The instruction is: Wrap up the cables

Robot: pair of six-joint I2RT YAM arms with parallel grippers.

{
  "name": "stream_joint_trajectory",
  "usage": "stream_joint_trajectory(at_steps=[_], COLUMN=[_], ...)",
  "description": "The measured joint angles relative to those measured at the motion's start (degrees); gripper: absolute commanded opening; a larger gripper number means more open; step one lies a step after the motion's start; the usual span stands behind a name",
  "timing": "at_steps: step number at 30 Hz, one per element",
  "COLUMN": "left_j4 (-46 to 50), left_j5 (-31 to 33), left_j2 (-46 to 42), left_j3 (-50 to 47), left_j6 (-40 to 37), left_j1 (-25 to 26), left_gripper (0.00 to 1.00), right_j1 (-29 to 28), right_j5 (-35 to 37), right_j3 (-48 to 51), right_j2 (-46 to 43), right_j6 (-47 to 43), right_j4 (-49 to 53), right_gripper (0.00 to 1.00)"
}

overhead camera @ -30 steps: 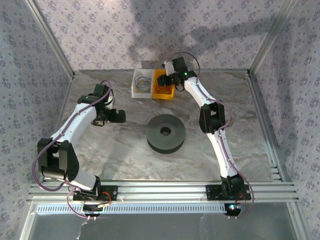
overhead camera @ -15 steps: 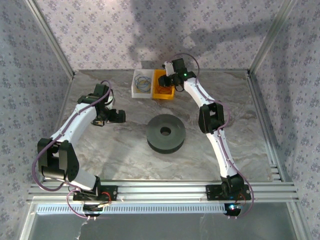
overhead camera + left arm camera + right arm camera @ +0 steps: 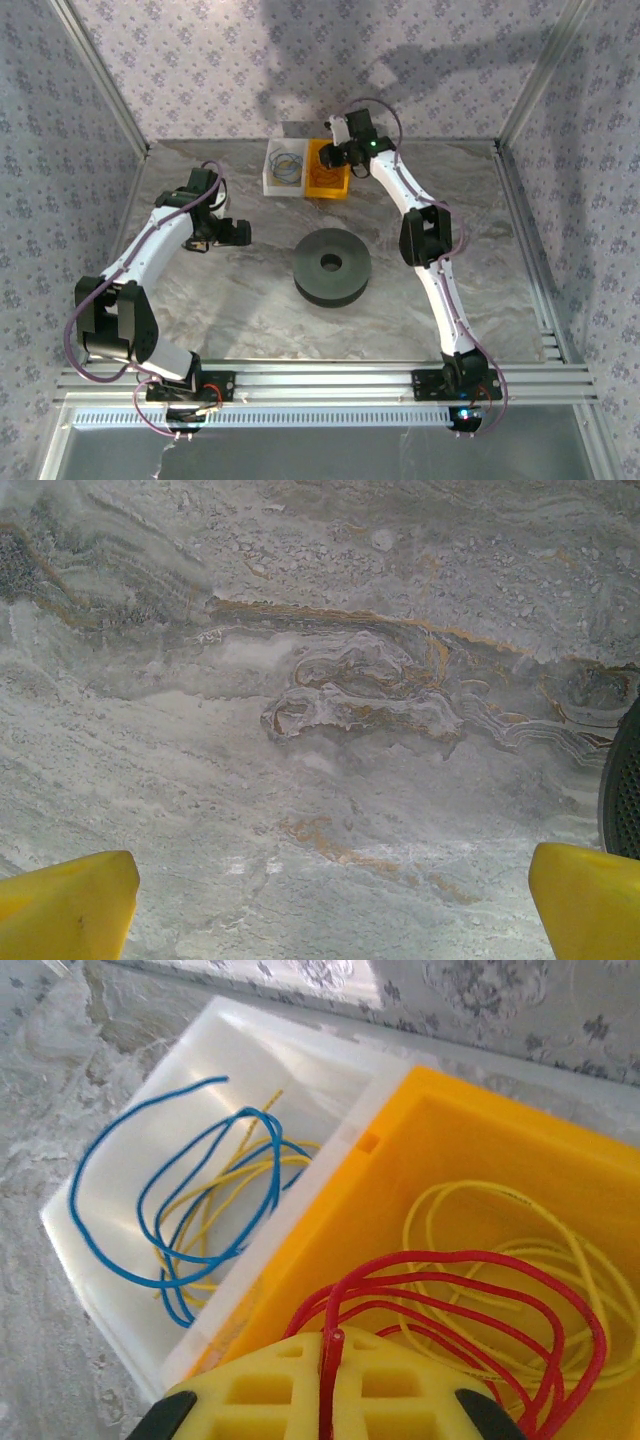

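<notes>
Thin red cables [image 3: 470,1290] lie in loose loops inside the orange bin [image 3: 420,1150], over some yellow wire. My right gripper [image 3: 331,1345] is shut on the red cable: one end stands pinched in the seam between its yellow fingers. From above, that gripper [image 3: 340,158] hangs over the orange bin [image 3: 322,185] at the table's back. The black spool [image 3: 332,266] lies flat mid-table. To its left my left gripper [image 3: 238,232] is open, its yellow fingertips [image 3: 70,905] wide apart over bare marble, with the spool's edge [image 3: 622,790] at the right of its wrist view.
A white bin [image 3: 110,1210] holding blue and yellow wire loops [image 3: 200,1210] sits directly left of the orange bin. Patterned walls and aluminium frame posts [image 3: 100,75] enclose the table. The marble top [image 3: 240,300] stretches between the arms.
The right gripper has shut on the red cable and risen slightly over the orange bin. The left arm has not moved.
</notes>
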State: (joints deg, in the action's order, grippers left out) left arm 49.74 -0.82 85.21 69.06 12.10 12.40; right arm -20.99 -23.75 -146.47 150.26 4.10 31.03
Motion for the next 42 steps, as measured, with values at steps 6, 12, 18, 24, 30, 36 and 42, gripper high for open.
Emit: stream_joint_trajectory(at_steps=[6,12,18,24,30,36,42], left_j4=[0.0,-0.7,-7.5,-19.0,-28.4,-37.6,-41.2], left_j5=[0.0,-0.6,-7.5,-17.1,-23.1,-27.5,-29.5], left_j2=[0.0,0.1,0.1,0.1,0.1,0.1,0.1], left_j3=[0.0,0.5,1.4,1.6,1.6,-0.3,-1.6], left_j6=[0.0,0.0,0.0,0.8,2.8,5.6,7.5], left_j1=[0.0,0.0,1.0,3.1,4.9,5.5,5.6], left_gripper=[1.0,1.0,1.0,1.0,0.88,0.67,0.56], right_j1=[0.0,0.0,0.0,0.0,0.0,-0.2,-0.8], right_j5=[0.0,-1.1,-6.0,-12.0,-17.5,-21.4,-24.2], right_j3=[0.0,0.2,9.2,21.2,31.3,38.4,43.9], right_j2=[-4.6,-9.5,-18.5,-27.6,-33.3,-35.8,-37.6], right_j6=[-1.6,-2.4,-1.5,2.5,8.7,14.9,22.5], right_j4=[1.1,4.0,4.0,0.4,-6.6,-14.1,-23.4], right_gripper=[0.04,0.0,0.0,0.0,0.0,0.0,0.0])
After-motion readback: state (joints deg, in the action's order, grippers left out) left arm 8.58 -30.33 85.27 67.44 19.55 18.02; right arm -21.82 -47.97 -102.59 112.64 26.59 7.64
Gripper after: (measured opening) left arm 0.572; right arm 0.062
